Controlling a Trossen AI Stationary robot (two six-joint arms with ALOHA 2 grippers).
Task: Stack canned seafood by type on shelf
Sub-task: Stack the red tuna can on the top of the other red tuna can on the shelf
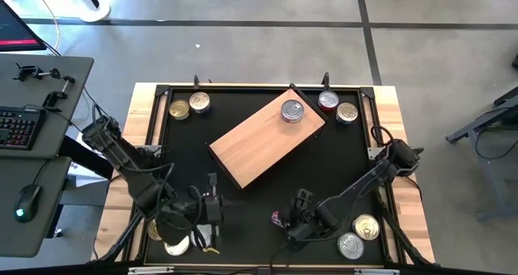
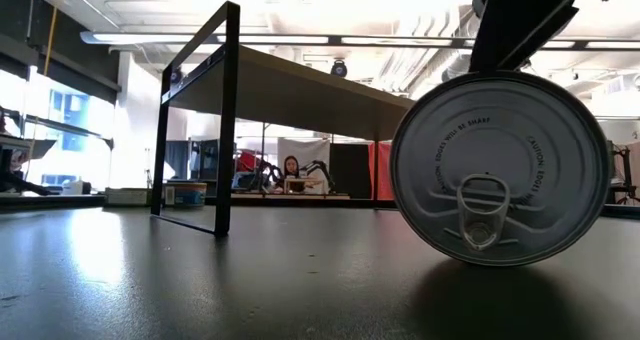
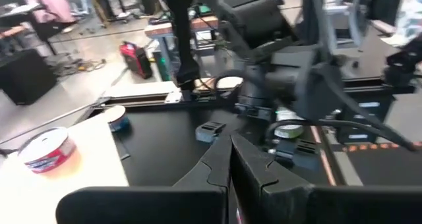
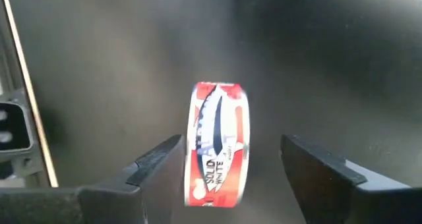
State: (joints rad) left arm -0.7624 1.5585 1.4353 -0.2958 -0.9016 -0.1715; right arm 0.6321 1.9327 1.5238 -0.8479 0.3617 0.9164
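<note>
A red-labelled tin [image 4: 219, 145] of canned seafood stands on its edge on the black tabletop near the front; its pull-tab top [image 2: 500, 165] faces the low view. My right gripper [image 4: 231, 143] is open above it, pointing steeply down. One finger [image 4: 161, 165] stands on each side of the tin, with a gap to it. My left gripper [image 3: 231, 159] is shut on nothing, raised over the near left [image 1: 213, 202]. The shelf [image 1: 259, 145] lies slanted mid-table, and one tin [image 1: 292, 111] rests flat on its far end.
Two tins [image 1: 188, 106] lie at the far left and two [image 1: 337, 107] at the far right. Two more [image 1: 358, 236] sit at the near right, and others [image 1: 170, 241] lie under my left arm. A raised black frame [image 1: 388, 105] borders the black tabletop.
</note>
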